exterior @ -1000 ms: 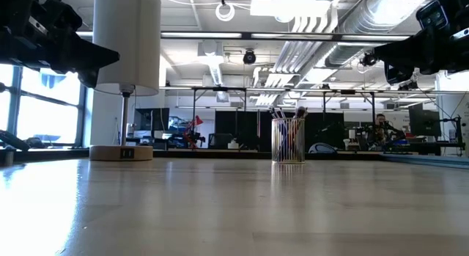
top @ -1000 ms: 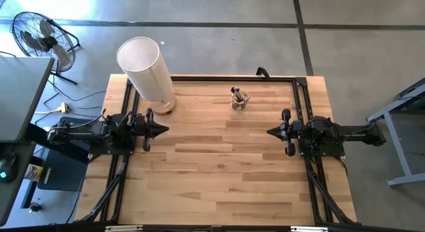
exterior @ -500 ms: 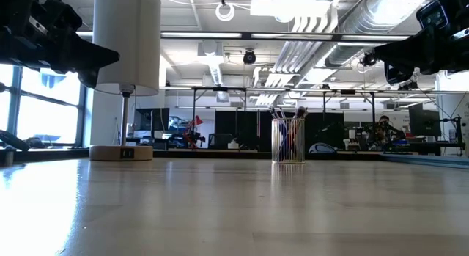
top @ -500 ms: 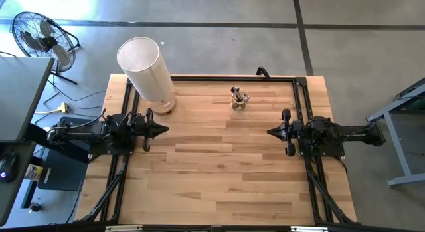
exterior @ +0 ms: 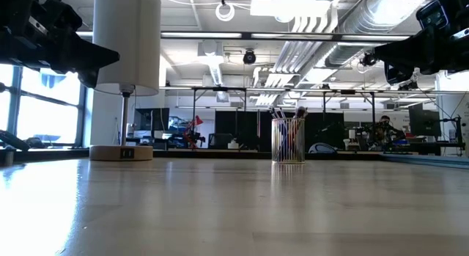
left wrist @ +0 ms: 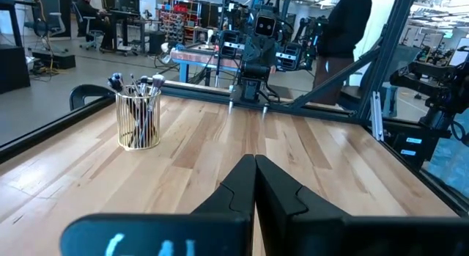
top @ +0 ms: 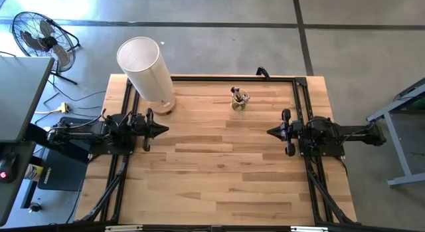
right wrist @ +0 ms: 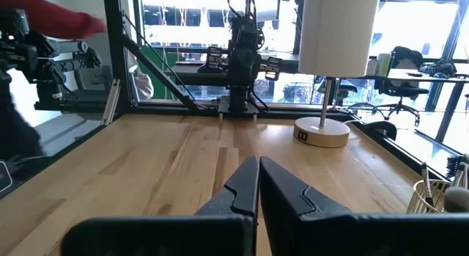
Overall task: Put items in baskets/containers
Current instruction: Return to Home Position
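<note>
A small gold wire cup (top: 240, 103) stands on its base near the table's far edge, right of centre. Several thin makeup brushes (left wrist: 137, 84) stand in it, handles down and bristle tips up; the same cup (exterior: 288, 141) and cup (left wrist: 139, 120) show in the low and left wrist views. Its rim (right wrist: 440, 196) peeks into the right wrist view. My left gripper (top: 165, 130) hovers shut above the table's left side. My right gripper (top: 269, 131) hovers shut above the right side. Both fingertips point toward the table's middle, far from the cup.
A tall white cylinder on a round wooden base (top: 147, 71) stands at the far left corner. A black frame rail (top: 232, 78) runs along the table's edges. A floor fan (top: 38, 35) is beyond the left corner. People show in the room behind.
</note>
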Action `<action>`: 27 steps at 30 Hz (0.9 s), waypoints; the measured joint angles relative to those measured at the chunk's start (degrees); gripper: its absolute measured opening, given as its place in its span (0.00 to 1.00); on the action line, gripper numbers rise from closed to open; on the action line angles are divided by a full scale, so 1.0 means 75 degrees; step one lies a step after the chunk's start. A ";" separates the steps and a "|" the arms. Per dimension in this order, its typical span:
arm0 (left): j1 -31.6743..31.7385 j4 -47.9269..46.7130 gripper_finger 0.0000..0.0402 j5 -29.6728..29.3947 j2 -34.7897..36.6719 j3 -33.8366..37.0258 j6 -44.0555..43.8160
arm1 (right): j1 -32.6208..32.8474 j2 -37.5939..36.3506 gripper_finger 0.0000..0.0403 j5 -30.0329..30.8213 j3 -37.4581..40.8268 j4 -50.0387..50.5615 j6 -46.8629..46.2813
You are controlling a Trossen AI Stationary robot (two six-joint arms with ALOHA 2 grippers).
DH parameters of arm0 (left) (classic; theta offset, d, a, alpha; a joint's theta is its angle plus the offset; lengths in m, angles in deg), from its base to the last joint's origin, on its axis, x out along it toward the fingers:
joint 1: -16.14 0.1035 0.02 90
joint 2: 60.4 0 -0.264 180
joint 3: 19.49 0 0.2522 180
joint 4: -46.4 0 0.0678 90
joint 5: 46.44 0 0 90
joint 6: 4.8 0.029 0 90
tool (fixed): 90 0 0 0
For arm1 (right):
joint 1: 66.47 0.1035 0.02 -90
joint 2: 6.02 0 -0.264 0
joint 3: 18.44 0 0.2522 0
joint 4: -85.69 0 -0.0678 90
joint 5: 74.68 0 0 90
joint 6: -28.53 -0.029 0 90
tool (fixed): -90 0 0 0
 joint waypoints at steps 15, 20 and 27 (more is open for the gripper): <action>0.0000 0.0000 0.00 0.0000 0.0000 0.0000 0.0000 | 0.0000 0.0000 0.02 0.0002 0.0003 0.0000 0.0000; -0.0001 0.0000 0.00 0.0000 0.0000 0.0000 0.0000 | 0.0000 0.0000 0.02 0.0002 0.0006 0.0000 0.0000; -0.0003 0.0000 0.00 0.0000 0.0000 0.0002 0.0002 | 0.0003 0.0000 0.01 0.0002 0.0006 0.0003 0.0000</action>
